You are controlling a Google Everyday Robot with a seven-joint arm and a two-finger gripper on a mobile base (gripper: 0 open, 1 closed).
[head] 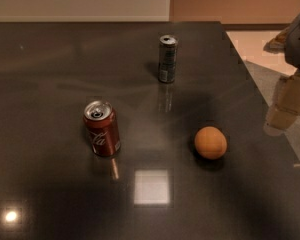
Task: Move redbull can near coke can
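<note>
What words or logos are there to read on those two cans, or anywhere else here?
On the coke can: white script down its side, too blurred to read.
On the redbull can: pale markings, too blurred to read.
On the orange and the table: no writing.
On the gripper, at the right edge beside the table: no writing shows.
</note>
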